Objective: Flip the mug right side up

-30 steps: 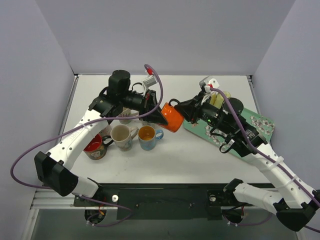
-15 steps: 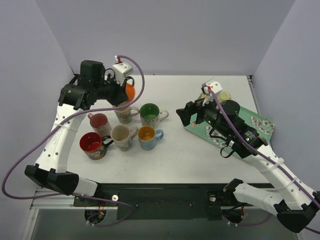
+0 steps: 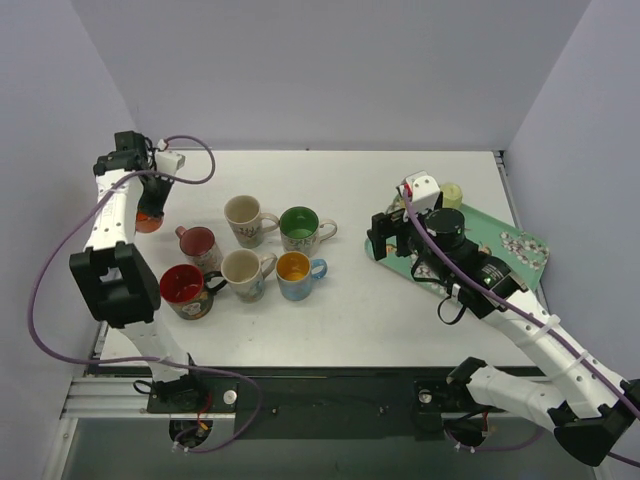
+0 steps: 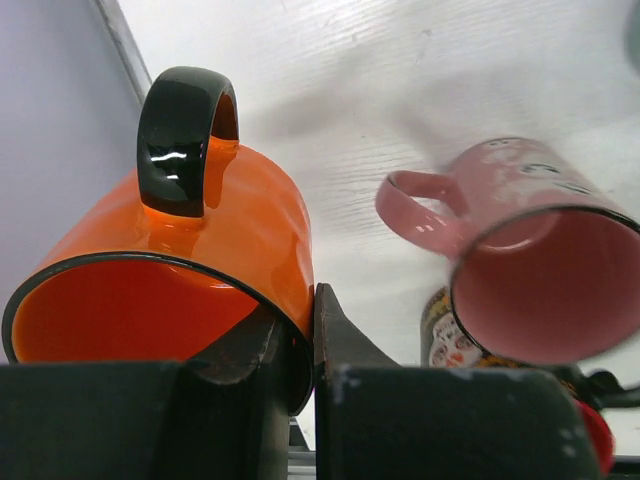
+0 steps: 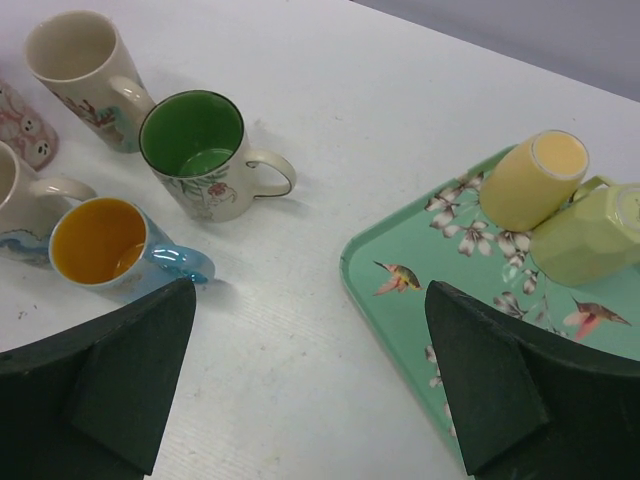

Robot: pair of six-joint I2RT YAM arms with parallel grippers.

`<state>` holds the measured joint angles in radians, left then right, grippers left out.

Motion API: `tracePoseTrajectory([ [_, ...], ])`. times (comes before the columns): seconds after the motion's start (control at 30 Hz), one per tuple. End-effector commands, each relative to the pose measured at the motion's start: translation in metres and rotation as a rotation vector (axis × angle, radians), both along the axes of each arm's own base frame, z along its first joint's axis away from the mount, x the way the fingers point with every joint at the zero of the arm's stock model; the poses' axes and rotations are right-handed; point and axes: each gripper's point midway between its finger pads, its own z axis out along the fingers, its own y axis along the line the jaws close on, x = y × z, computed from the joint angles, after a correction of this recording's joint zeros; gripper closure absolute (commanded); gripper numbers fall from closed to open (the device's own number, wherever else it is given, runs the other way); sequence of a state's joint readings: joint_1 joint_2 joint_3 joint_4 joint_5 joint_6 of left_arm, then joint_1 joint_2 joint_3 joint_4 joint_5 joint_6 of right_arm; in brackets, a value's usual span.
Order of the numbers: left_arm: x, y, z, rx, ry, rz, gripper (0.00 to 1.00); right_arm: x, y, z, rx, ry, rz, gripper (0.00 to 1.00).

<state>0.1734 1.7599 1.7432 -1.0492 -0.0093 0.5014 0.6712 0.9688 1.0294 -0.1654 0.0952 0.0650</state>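
Note:
The mug [image 4: 200, 250] is orange with a black handle and a black rim line. My left gripper [image 4: 312, 335] is shut on its wall, one finger inside the mouth and one outside. Its open mouth faces the wrist camera. In the top view the mug [image 3: 148, 221] hangs at the table's far left edge under the left gripper [image 3: 150, 205]; whether it touches the table I cannot tell. My right gripper [image 3: 385, 235] stands open with nothing in it, over the left edge of the green tray [image 3: 510, 262]; its jaws [image 5: 310, 380] are spread wide.
Several upright mugs stand left of centre: pink [image 3: 197, 243], red [image 3: 184, 290], cream [image 3: 243, 270], blue [image 3: 295, 269], tall cream [image 3: 243, 215] and green [image 3: 300, 226]. Two yellow mugs [image 5: 530, 180] [image 5: 590, 235] lie on the tray [image 5: 420, 270]. A wall runs close along the left edge.
The left arm swung the orange mug from the table's middle to the far left edge. The right gripper opened, let the mug go and drew back toward the tray.

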Motion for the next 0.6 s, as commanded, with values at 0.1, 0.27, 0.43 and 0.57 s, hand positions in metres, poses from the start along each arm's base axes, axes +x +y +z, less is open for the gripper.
tracePoseTrajectory([
  [0.1,0.033,0.036,-0.054,-0.009,0.048,0.059,1.0,0.014,-0.04,-0.003,-0.075,-0.021,-0.217,0.04],
  [0.27,0.036,0.038,-0.098,-0.057,0.133,0.071,1.0,0.03,-0.075,0.001,-0.101,0.036,-0.356,0.04],
  [0.43,0.037,0.031,-0.113,-0.095,0.138,0.054,1.0,0.064,-0.132,-0.009,-0.124,0.141,-0.581,0.03],
  [0.57,0.037,0.029,-0.116,-0.125,0.143,0.041,0.68,0.099,-0.165,-0.02,-0.055,0.225,-0.676,0.03],
])
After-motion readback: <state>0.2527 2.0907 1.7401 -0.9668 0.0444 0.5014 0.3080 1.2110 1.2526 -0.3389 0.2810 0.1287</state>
